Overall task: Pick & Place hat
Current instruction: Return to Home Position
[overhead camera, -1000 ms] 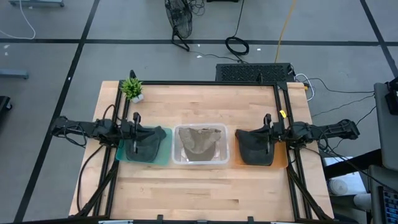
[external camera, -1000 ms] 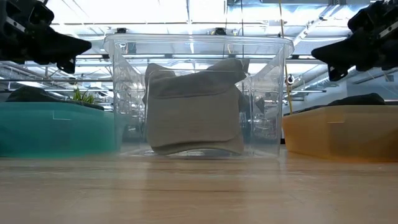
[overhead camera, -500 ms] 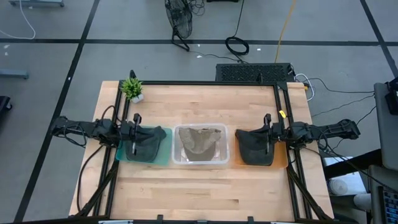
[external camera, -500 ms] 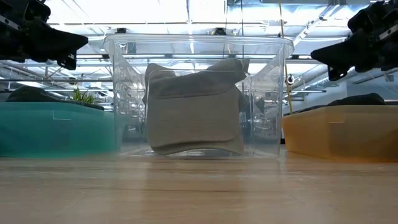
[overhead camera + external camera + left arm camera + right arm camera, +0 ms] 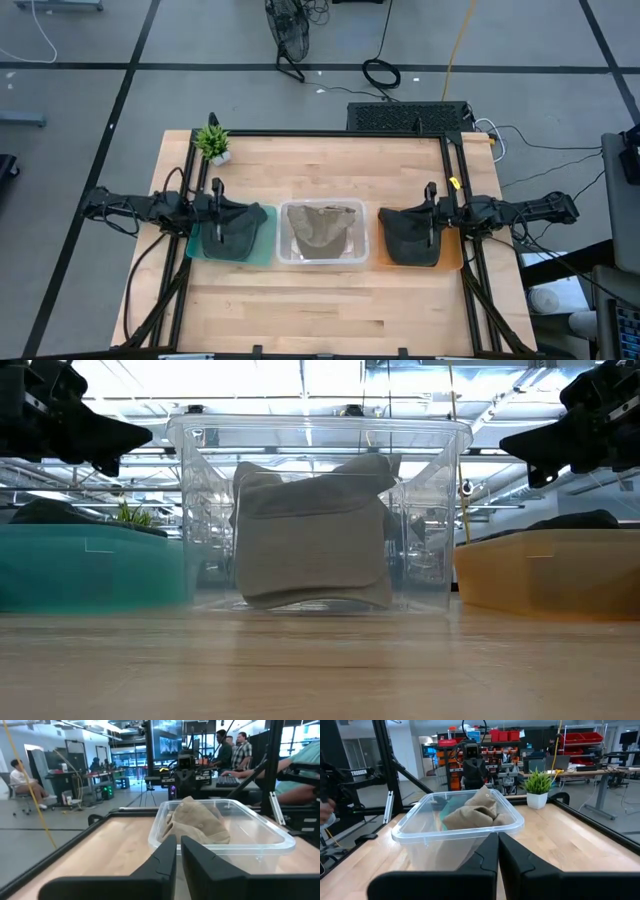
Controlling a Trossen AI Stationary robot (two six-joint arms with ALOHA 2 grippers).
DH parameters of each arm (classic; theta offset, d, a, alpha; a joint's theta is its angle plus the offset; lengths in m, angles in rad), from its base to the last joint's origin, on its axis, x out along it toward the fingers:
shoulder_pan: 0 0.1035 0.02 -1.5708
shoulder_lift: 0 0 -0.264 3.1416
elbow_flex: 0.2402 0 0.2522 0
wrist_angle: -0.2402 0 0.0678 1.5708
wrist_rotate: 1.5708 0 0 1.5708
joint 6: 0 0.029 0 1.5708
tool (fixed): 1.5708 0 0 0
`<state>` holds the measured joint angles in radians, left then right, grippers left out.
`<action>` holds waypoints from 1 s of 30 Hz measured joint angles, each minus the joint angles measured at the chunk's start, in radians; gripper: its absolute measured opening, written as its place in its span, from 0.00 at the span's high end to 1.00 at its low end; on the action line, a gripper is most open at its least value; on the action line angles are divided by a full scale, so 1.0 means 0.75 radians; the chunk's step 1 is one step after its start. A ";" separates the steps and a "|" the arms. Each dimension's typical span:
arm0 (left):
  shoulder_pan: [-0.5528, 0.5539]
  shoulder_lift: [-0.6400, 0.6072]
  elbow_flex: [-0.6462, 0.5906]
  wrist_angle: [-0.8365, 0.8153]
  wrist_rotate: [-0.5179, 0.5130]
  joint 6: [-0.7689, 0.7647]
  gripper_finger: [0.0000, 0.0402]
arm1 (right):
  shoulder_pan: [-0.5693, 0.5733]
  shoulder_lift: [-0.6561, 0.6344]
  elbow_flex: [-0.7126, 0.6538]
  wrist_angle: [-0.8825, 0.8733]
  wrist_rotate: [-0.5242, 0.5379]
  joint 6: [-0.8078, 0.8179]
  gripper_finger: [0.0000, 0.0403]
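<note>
Wooden surface (image 5: 320, 300) carries three bins abreast: transparent bin (image 5: 283, 235) in the middle holding the brown cap (image 5: 320, 230), orange bin (image 5: 452, 262) holding the black cap (image 5: 405, 240), teal bin (image 5: 262, 256). Left claw (image 5: 178, 840) hangs over the teal one, right claw (image 5: 498, 836) over the orange, both clenched, empty.

Table (image 5: 320, 300): pale planked wood, smooth, with a soft sheen. Clear bin (image 5: 430, 510) at the middle: glossy see-through plastic, glints along the rim. Tan cap (image 5: 312, 530) inside: matt woven cloth, creased. Teal bin (image 5: 90, 570) by the left edge and orange bin (image 5: 545, 575) by the right edge: frosted, half-translucent plastic. Dark cap (image 5: 240, 230) and black cap (image 5: 405, 240) in them: matt cloth. Frame (image 5: 330, 133) along the table's edges: matt black metal.
</note>
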<state>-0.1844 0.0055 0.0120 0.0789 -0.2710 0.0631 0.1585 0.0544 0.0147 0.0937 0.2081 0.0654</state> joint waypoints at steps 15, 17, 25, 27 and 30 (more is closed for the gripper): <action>0.000 0.001 0.000 0.000 -0.001 0.015 0.91 | 0.000 0.000 -0.001 0.004 0.000 0.001 1.00; 0.000 0.001 0.000 0.000 -0.001 0.015 0.91 | 0.000 0.000 -0.001 0.004 0.000 0.001 1.00; 0.000 0.001 0.000 0.000 -0.001 0.015 0.91 | 0.000 0.000 -0.001 0.005 -0.001 0.001 1.00; 0.000 0.001 0.000 0.000 -0.001 0.015 0.91 | 0.000 0.000 -0.001 0.005 -0.001 0.001 1.00; 0.000 0.001 0.000 0.000 -0.001 0.015 0.91 | 0.000 0.000 -0.001 0.005 -0.001 0.001 1.00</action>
